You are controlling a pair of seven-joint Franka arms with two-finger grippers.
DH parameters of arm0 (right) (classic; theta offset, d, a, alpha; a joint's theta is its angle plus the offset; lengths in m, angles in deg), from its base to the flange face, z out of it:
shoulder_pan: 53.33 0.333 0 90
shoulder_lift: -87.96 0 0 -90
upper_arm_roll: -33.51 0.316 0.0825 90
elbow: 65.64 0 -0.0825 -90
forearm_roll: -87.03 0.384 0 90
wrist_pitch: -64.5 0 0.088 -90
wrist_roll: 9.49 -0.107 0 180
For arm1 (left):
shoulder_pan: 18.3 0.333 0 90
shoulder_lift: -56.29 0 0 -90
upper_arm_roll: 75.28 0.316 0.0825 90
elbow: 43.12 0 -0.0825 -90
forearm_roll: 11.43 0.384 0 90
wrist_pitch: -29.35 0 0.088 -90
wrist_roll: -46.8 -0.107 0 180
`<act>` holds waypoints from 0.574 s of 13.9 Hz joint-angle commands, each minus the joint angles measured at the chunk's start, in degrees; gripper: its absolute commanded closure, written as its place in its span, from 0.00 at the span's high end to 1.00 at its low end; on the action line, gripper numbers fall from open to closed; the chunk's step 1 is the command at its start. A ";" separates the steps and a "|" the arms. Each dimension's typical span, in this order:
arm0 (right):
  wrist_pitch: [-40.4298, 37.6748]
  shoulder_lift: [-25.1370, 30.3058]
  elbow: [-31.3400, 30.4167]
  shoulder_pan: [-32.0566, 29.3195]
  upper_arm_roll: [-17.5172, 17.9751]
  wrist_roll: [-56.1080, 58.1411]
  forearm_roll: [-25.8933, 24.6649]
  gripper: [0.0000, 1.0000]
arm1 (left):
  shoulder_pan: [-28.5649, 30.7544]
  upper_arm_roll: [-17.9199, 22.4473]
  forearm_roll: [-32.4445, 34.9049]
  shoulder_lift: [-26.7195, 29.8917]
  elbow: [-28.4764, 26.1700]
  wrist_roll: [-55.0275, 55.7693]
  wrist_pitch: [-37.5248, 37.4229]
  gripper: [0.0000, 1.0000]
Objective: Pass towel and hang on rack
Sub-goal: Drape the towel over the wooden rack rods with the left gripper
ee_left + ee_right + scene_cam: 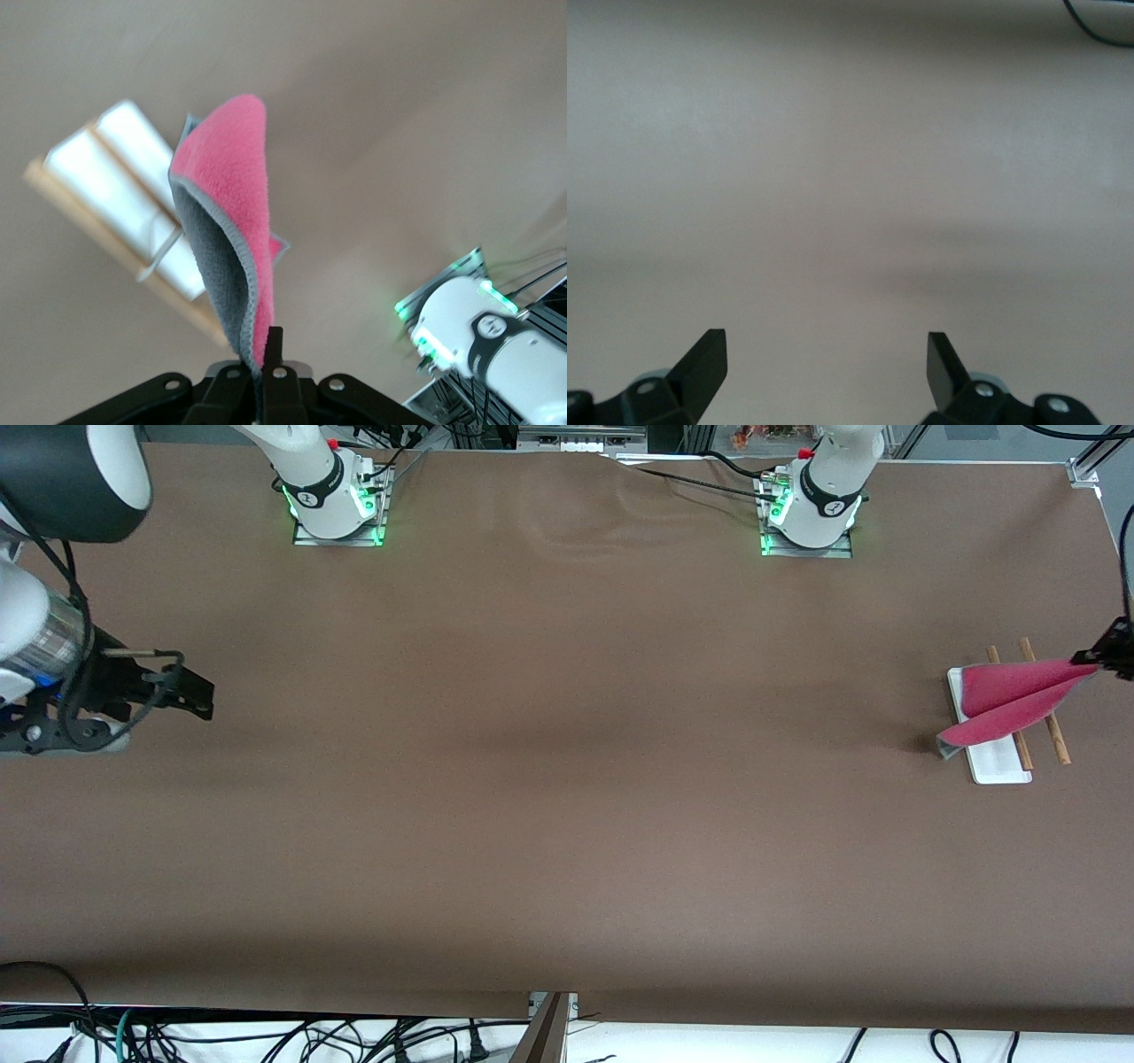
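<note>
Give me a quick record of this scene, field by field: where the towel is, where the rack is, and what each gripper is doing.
towel: pink-red towel pinched at one corner, held above the rack
rack: white-based rack with two wooden rods, at the left arm's end of the table
left gripper: shut on the towel, over the rack
right gripper: open, holding nothing, over bare table at the right arm's end; this arm is moving

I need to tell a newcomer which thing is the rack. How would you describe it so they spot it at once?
Look along the brown table to the left arm's end. The rack is the small stand there with a white flat base and two thin wooden rods. The pink-red towel, pinched in the left gripper, is held above it; nothing else stands on that part of the table.
</note>
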 commanded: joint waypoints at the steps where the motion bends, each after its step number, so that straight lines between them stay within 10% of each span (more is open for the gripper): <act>1: 3.24 9.21 -11.52 -4.55 5.77 0.19 -1.23 1.00 | 4.38 -0.52 4.27 -2.63 1.72 -2.41 -0.11 0.00; 8: -1.59 14.33 -13.31 -8.87 7.19 0.45 -1.41 1.00 | 11.25 -0.52 10.68 -10.80 1.55 -4.79 17.09 0.00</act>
